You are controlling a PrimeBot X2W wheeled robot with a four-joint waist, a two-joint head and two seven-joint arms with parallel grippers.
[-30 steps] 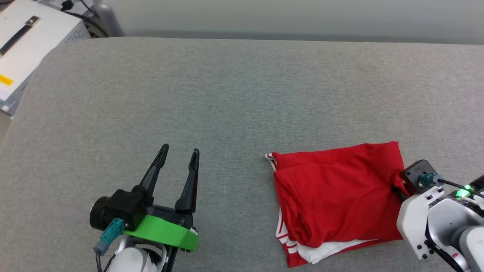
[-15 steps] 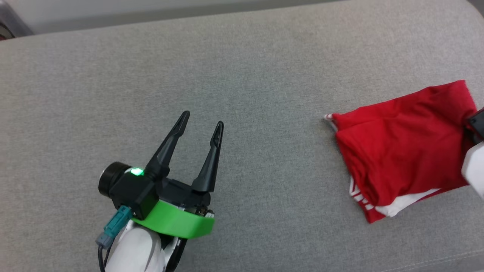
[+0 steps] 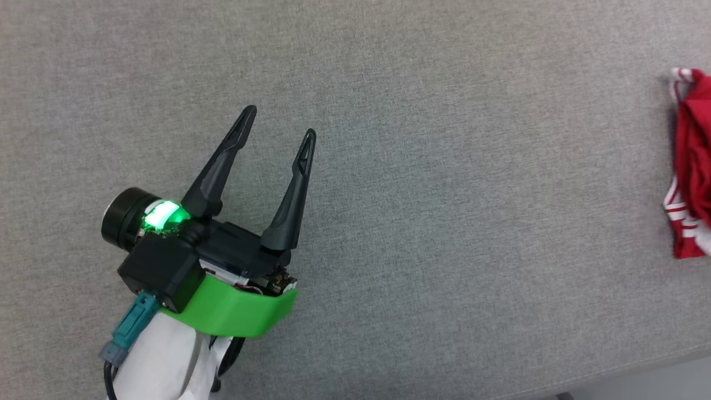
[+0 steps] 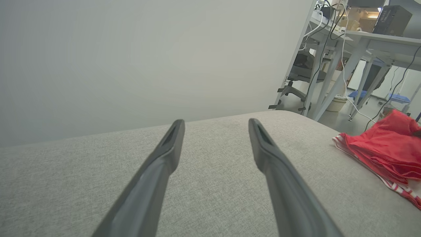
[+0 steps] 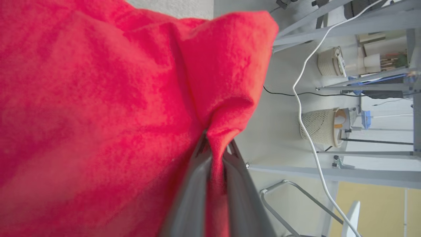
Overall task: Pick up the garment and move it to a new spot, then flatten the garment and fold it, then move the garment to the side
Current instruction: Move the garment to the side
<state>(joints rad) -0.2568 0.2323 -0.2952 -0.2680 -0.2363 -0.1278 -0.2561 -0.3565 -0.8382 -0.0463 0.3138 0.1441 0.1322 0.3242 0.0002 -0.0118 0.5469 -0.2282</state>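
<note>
The right claw (image 5: pixel 217 144) was clamped on a bunched fold of the red garment (image 5: pixel 98 98), with the cloth pinched tight between its two grey fingers. The rest of the shirt spread away from the grip toward 9 and 10 o'clock in the right wrist view. Beyond the cloth, toward 3 o'clock, a white cable (image 5: pixel 306 82) trailed past a woven basket (image 5: pixel 320 126) on the floor.

From the head view, the left claw (image 3: pixel 279 123) hung over the grey cushion (image 3: pixel 444 222) with its fingers spread apart, gripping nothing and pointing to about 1 o'clock. The garment (image 3: pixel 694 166) lay well apart from it at 3 o'clock, its striped trim showing, with cushion between them.

Ahead of the left claw (image 4: pixel 215 122) stood a plain wall (image 4: pixel 131 49). The garment (image 4: pixel 384 148) lay at 3 o'clock near the cushion's (image 4: pixel 213 197) end, with desks (image 4: pixel 332 75) behind it.
</note>
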